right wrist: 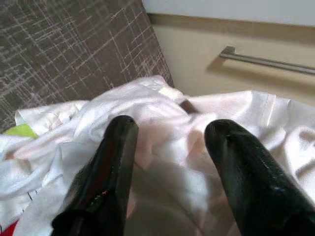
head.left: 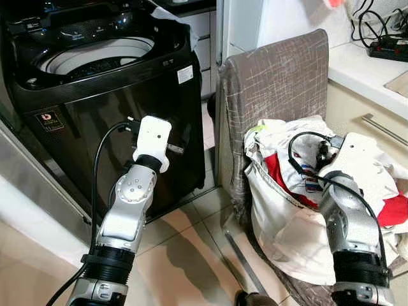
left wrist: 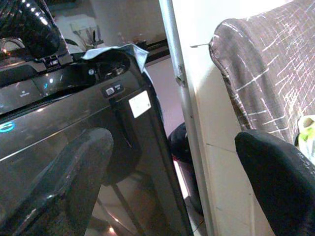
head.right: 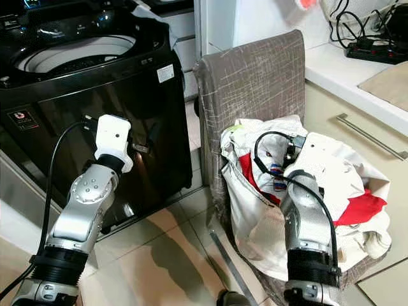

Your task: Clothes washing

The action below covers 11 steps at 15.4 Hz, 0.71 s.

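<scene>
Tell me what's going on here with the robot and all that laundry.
The robot stands between an open top-loading washing machine and a fabric-covered chair heaped with white and red clothes. Its right gripper hovers just above the white cloth, jaws open, nothing grasped yet. The left gripper is raised in front of the washer, jaws open and empty. No garment can be seen in the drum from here.

A top-loading washing machine (head.left: 102, 95) stands on the left with its lid open; to its right, just beside it, stands a chair (head.left: 274, 83); a heap of clothes (head.left: 299, 191) lies on the chair's seat; a counter (head.left: 363, 70) runs behind and to the right, with a power strip (head.left: 389, 48) on it; a drawer handle (head.left: 386, 131) sits below the counter.
</scene>
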Tool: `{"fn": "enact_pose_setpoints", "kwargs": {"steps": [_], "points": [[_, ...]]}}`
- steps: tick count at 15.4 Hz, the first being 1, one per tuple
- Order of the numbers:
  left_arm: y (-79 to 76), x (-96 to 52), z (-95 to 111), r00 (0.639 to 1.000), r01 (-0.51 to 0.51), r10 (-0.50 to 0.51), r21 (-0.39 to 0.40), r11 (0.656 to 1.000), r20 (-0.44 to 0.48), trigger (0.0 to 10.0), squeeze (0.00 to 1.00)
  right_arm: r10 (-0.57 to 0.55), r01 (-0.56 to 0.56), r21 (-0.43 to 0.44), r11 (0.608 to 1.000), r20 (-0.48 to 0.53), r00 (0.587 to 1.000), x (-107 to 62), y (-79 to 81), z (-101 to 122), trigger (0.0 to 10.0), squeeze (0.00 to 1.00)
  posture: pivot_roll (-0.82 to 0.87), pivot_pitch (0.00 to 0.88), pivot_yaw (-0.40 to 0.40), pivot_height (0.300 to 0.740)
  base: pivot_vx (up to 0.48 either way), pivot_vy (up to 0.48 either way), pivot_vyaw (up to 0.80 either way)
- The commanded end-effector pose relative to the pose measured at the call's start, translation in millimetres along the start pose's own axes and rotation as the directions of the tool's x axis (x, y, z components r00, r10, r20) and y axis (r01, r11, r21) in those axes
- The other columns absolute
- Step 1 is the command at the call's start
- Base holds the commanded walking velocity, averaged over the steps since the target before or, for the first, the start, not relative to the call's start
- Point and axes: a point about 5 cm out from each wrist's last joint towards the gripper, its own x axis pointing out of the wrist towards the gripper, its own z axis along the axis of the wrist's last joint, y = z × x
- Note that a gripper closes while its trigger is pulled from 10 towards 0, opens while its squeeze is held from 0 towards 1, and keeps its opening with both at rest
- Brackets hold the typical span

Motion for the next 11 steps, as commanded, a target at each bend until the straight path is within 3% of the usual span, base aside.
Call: {"fn": "enact_pose_setpoints", "kwargs": {"steps": [1, 6, 9, 11], "points": [[1.2, 0.1, -0.2, 1.000, -0.001, 0.001, 0.011, 1.000, 0.000, 10.0, 0.00, -0.001, 0.001, 0.015, 1.000, -0.005, 1.000, 2.8, 0.3, 3.8, 10.0, 1.00, -0.15, 0.019, 0.057, 0.740, 0.000, 0.000, 0.00], [2.6, -1.7, -0.8, 1.000, -0.013, 0.013, 0.010, 1.000, -0.004, 10.0, 0.00, 0.007, -0.001, 0.117, 0.993, -0.055, 0.998, 16.9, 1.3, 12.6, 10.0, 1.00, -0.14, 0.028, 0.054, 0.740, 0.000, 0.000, 0.00], [3.7, -0.7, 0.3, 1.000, -0.011, 0.011, 0.013, 1.000, -0.004, 10.0, 0.00, 0.000, 0.014, 0.161, 0.987, -0.084, 0.996, 39.2, -5.0, 21.1, 10.0, 1.00, -0.13, 0.034, 0.062, 0.740, 0.000, 0.000, 0.00], [4.5, -1.6, 0.7, 1.000, -0.010, 0.010, 0.015, 1.000, -0.005, 10.0, 0.00, 0.047, -0.022, 0.161, 0.987, -0.154, 0.987, 47.8, -1.4, 13.2, 10.0, 1.00, -0.12, 0.043, 0.063, 0.740, 0.000, 0.000, 0.00]]}}
